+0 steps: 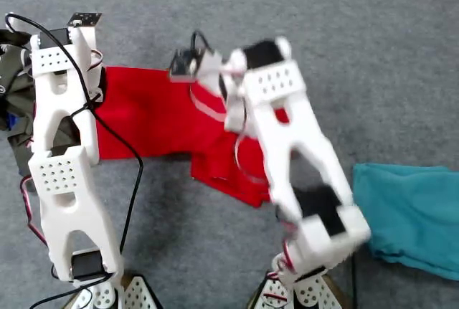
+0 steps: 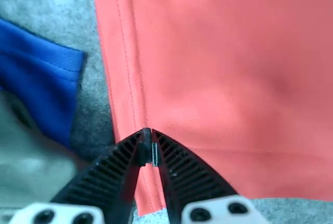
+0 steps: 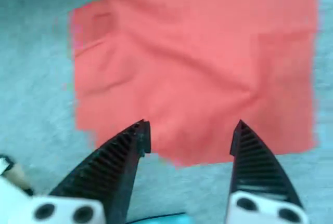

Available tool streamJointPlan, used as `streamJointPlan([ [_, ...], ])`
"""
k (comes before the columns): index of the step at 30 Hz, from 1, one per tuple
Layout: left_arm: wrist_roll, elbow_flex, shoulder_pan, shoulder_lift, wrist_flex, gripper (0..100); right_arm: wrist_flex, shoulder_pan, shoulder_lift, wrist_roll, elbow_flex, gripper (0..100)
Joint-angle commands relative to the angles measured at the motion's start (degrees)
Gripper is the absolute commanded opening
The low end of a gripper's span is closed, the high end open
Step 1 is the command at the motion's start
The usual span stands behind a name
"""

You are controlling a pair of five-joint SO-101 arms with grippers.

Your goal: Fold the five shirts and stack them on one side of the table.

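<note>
so the red shirt is lying mostly spread out in the middle of the grey table, with one corner bunched up toward my side.

my left gripper has its fingers together right at the hem of the red shirt. can't tell from the left wrist cam if there's any cloth pinched in there. that cam also picks up a blue shirt just beside the hem, with olive cloth next to it. from above that pile is just a dark lump at the table edge behind my left arm.

my right gripper is partly open, hovering over the red shirt near its edge, holding nothing.

the overhead cam gives me a teal shirt folded up off to my right, well apart from the red one.
</note>
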Motion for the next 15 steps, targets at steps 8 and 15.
streamJointPlan([
  [8,-0.1,-0.6,-2.2,-1.7,2.9,2,-17.3,-4.6,-17.5,-1.5,39.3,26.6],
  [15,-0.1,-0.6,-2.7,-1.7,2.9,2,-22.5,-11.5,-17.5,-5.8,45.7,26.8],
])
